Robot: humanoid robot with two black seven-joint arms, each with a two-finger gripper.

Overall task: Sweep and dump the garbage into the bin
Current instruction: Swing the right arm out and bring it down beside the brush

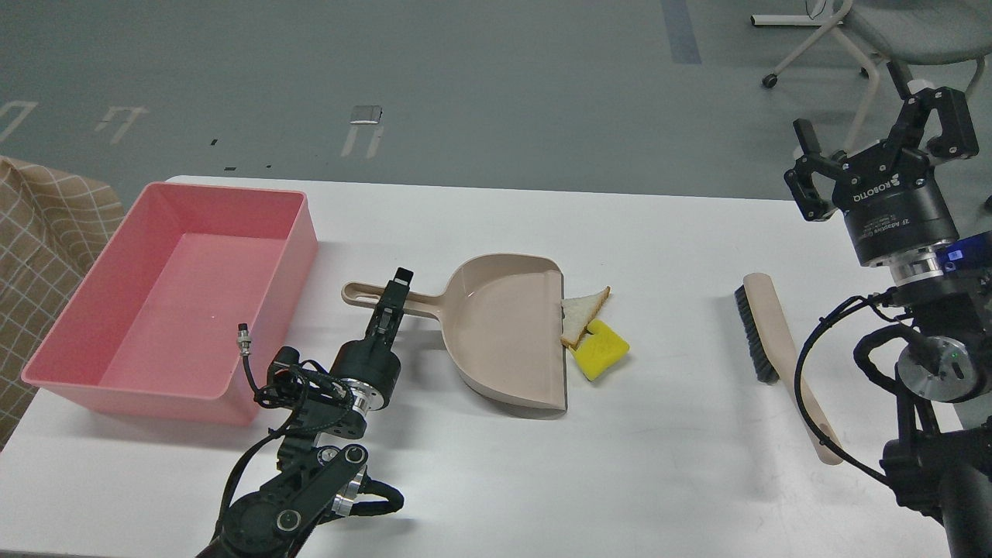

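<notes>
The bread slice (pixel 583 313) and the yellow block (pixel 598 350) lie touching each other at the open lip of the beige dustpan (pixel 504 329). The pink bin (pixel 116 372) stands at the table's left and holds nothing. My left gripper (pixel 394 296) points forward at the dustpan's handle (pixel 364 295) and is seen edge-on, so its fingers cannot be told apart. My right gripper (pixel 874 132) is open and empty, raised above the table's right edge, above and right of the brush (pixel 779 337).
The brush lies on the right part of the white table (pixel 666 465), bristles facing left. A checked cloth (pixel 39 232) hangs at the left edge. An office chair (pixel 891 39) stands on the floor beyond the table.
</notes>
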